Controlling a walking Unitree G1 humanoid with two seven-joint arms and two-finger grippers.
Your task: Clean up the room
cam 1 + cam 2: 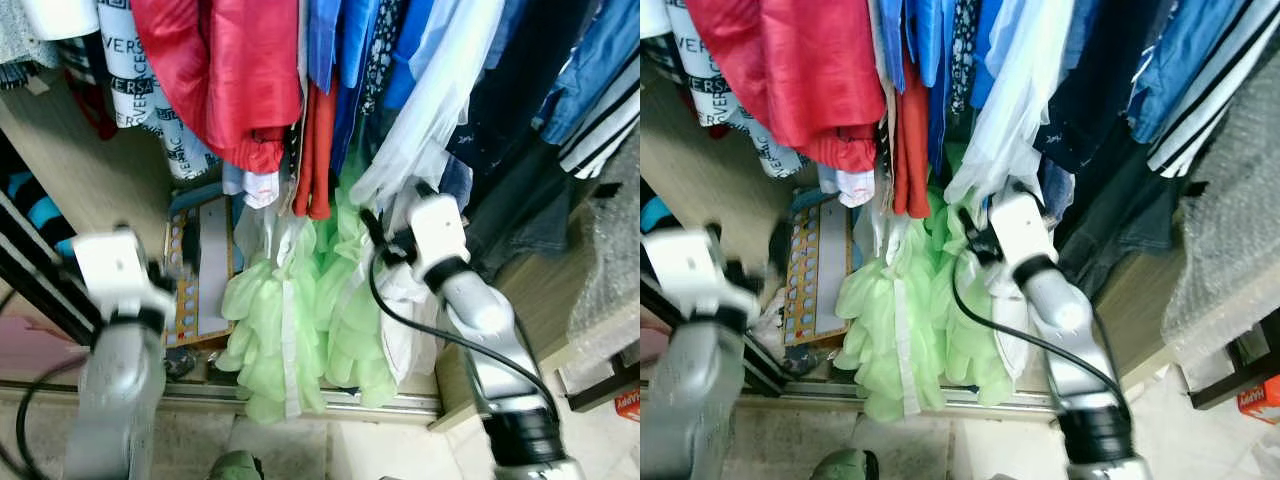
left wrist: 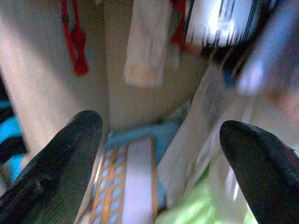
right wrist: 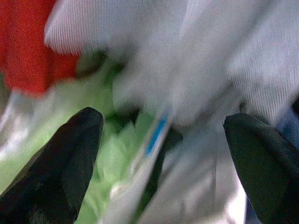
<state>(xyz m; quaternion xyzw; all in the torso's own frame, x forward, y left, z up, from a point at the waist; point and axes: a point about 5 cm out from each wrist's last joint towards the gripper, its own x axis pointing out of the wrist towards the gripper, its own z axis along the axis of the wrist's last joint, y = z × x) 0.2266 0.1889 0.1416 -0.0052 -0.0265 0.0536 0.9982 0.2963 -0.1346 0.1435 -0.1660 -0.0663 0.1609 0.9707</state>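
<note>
Overhead, "VERSACE" lettered garment (image 1: 140,90), left gripper (image 2: 159,158) and right gripper (image 3: 163,154) jaws wide apart, empty.

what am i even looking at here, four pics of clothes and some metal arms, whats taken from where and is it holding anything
A walking humanoid robot is facing a wardrobe of hanging clothes. The two wide pictures come from the two eyes of a camera on its head, looking down: they show one scene. You see a red jacket, a ruffled pale green dress, a white garment and a patterned board leaning at the bottom. The silver arms are its own. The two close pictures come from cameras on its wrists, each looking along two black fingers. The left tool is open, pointing at the board. The right tool is open too, up among the white and green clothes. Neither holds anything.
</note>
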